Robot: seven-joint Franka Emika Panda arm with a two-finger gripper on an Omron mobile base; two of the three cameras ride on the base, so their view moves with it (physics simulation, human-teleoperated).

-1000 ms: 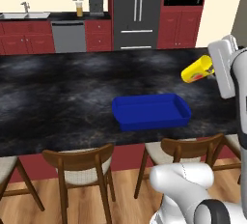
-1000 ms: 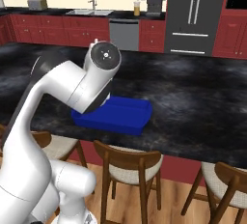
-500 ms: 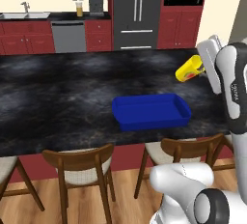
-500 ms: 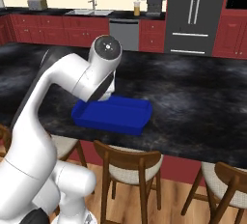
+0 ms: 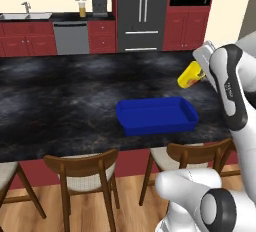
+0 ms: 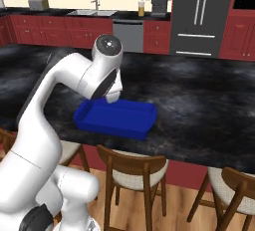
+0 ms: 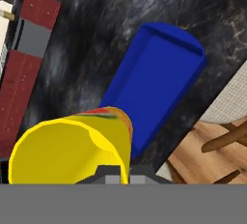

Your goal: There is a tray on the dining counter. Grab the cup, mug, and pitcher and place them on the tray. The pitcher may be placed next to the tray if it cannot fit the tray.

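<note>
My gripper (image 5: pixel 200 72) is shut on the yellow cup (image 5: pixel 191 75), which hangs tilted above the dining counter (image 5: pixel 60 101), just right of and beyond the blue tray (image 5: pixel 156 116). In the hand view the cup (image 7: pixel 72 146) fills the lower left, its open mouth toward the camera, with the tray (image 7: pixel 154 83) below and ahead of it. The tray (image 6: pixel 117 118) holds nothing and lies near the counter's front edge. A clear pitcher (image 5: pixel 82 10) of orange liquid stands on the back counter beside a coffee machine. The mug is out of view.
Wooden chairs (image 5: pixel 82 168) line the dining counter's front edge. A fridge (image 5: pixel 141 11) and red cabinets stand behind, with a sink (image 5: pixel 27 15) at the far left. My own arm (image 6: pixel 94 80) covers part of the tray in the right base view.
The arm has carried the cup a little to the left, closer to the tray, and the elbow has swung. The grip on the cup is unchanged.
</note>
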